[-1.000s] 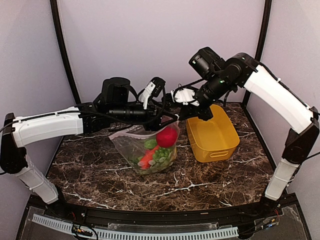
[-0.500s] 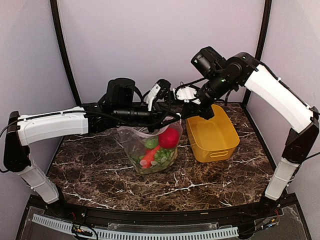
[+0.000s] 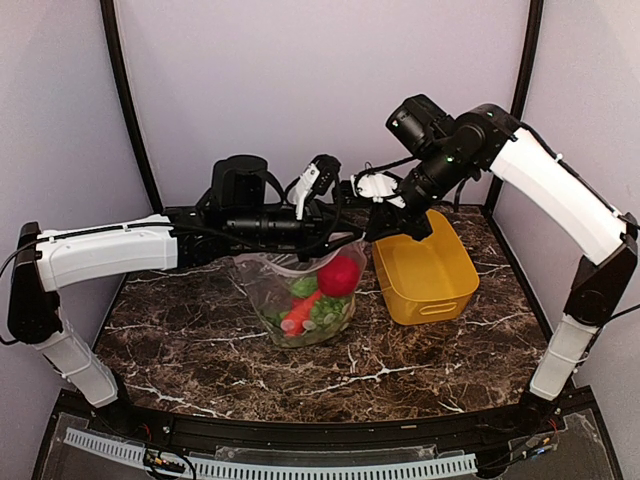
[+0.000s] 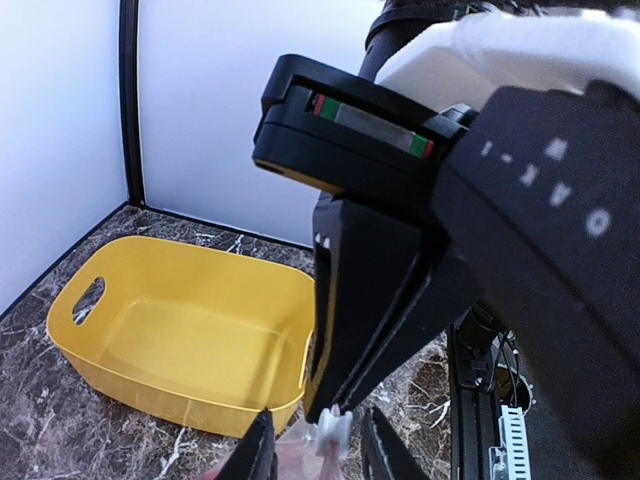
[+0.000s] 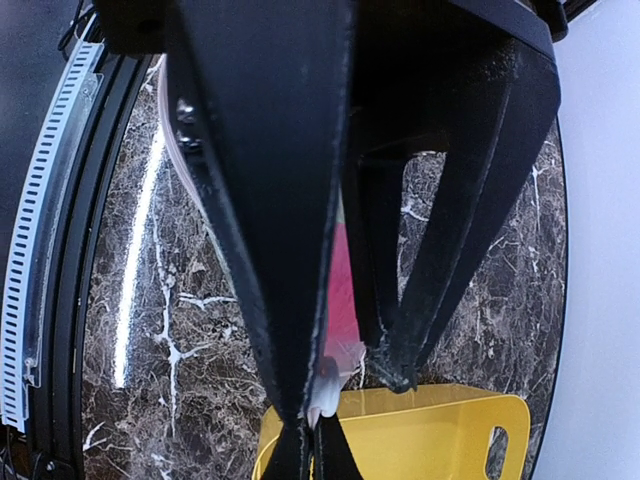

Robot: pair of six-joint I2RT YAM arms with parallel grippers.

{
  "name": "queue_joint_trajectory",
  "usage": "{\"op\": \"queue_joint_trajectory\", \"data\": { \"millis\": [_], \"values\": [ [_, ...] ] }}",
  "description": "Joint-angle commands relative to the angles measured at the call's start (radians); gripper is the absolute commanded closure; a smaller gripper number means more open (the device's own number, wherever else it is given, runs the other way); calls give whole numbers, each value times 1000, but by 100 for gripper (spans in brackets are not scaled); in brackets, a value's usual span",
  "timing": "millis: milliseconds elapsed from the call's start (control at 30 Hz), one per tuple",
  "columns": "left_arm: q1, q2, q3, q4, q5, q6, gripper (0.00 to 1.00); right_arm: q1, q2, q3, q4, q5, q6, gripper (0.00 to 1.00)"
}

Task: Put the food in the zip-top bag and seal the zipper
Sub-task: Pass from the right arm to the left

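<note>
1. Only one marking is legible: pale upside-down lettering on the black camera housing (image 4: 560, 170), seemingly "OAK-1".
2. Clear and crinkly, the zip-top bag (image 3: 285, 300) stands mid-table, just left of the yellow basket (image 3: 440, 285), holding the food (image 3: 338, 275).
3. The right gripper (image 4: 328, 415) pinches the zipper (image 4: 333, 432).
4. The left gripper (image 4: 320, 455) flanks that edge; I cannot tell whether it clamps.

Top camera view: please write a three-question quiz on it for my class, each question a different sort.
1. True or false: the yellow basket holds food.
2. Where is the red fruit? A in the bag, B in the basket, C in a gripper.
3. What does the right gripper pinch?
Key: 1 false; 2 A; 3 the bag's zipper.
</note>
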Motion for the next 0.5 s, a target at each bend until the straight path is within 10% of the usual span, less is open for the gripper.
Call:
{"op": "queue_joint_trajectory", "data": {
  "millis": [0, 233, 467],
  "values": [
    [0, 22, 37, -22, 27, 21, 68, -17, -21, 10, 2, -61, 25, 100],
    [0, 42, 57, -71, 25, 31, 87, -33, -26, -1, 12, -79, 29, 100],
    [1, 30, 46, -43, -19, 21, 99, -81, -79, -119, 97, -199, 70, 78]
  ]
}}
